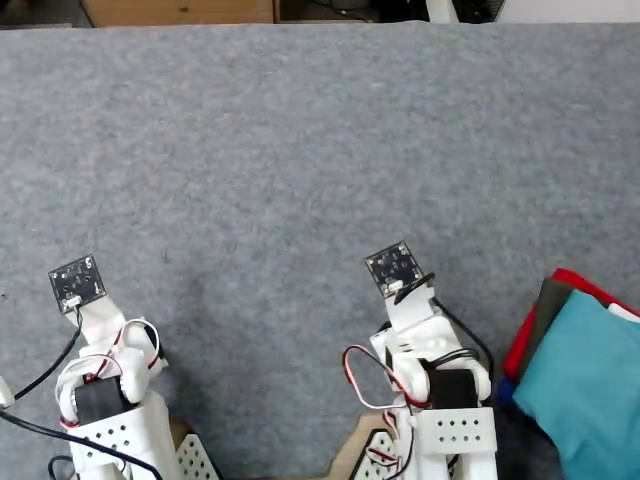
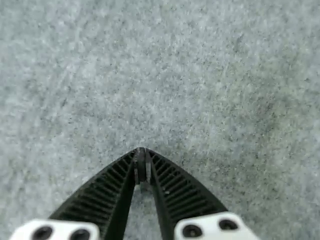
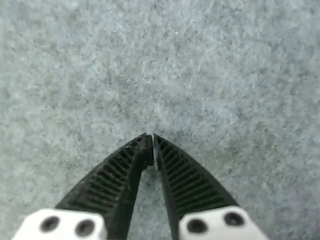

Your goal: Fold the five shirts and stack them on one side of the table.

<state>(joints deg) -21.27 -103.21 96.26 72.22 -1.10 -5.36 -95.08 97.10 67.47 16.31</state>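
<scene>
A stack of folded shirts lies at the table's front right edge: a teal shirt on top, a dark grey one under it and a red one at the bottom. My left gripper is shut, with nothing in it, over bare grey felt. My right gripper is shut and empty too, also above bare felt. In the high view the left arm stands folded back at the front left and the right arm at the front centre, just left of the stack.
Grey felt covers the whole table. A wooden strip runs beyond the far edge. Cables trail from both arm bases at the front.
</scene>
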